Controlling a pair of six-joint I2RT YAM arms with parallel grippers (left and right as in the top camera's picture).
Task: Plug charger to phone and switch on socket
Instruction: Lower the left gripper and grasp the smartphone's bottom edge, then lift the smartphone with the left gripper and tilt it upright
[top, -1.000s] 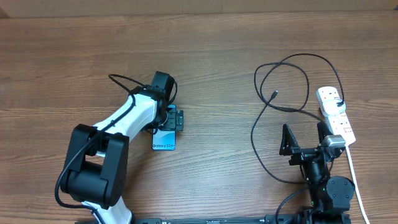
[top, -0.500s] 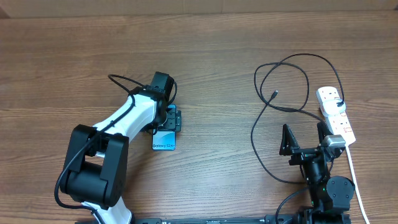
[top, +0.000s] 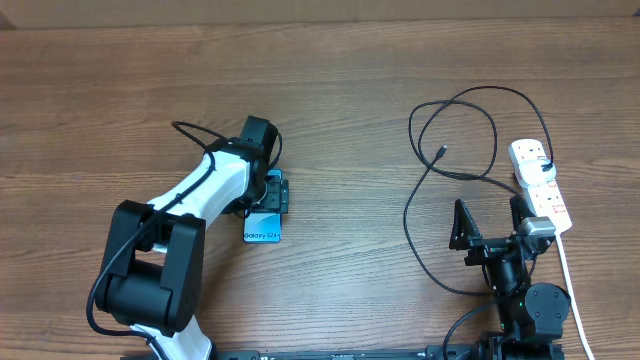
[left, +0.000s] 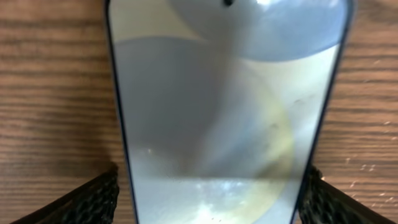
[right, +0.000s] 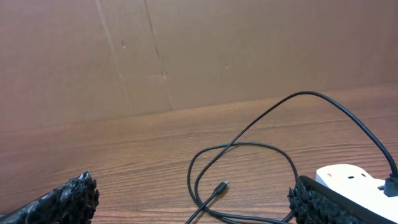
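From above, the phone (top: 263, 230) lies flat on the table (top: 350, 80) at about 8 o'clock from the middle. Only its near end shows, with the "Galaxy S24+" line. The rest is hidden under the left gripper (top: 272, 192), which hangs straight over it. In the left wrist view the screen fills about half the picture, but it is washed out by glare and reflections and no text can be read. The phone's near end is cut off by the bottom of the picture. The two fingertips (left: 93, 199) poke in at the lower corners, one against each long edge with no gap that I can see, so they pinch the phone across its width.

Over at 3 o'clock sits the socket (top: 548, 195), with its white cord (top: 565, 270) running off towards 6 o'clock. The switches are too small to tell whether they are on or off. The charger (top: 406, 218) sprawls in loose loops beside it. Its black plug (top: 541, 165) is on the strip, though I cannot tell how far it is seated. Its small connector (top: 442, 151) lies free on the wood, well apart from the phone.

The right gripper (top: 487, 215) sits a little below 3 o'clock with its fingers spread wide and nothing between them. Its own camera shows the fingertips, a corner of the socket and the charger's loops on the table.
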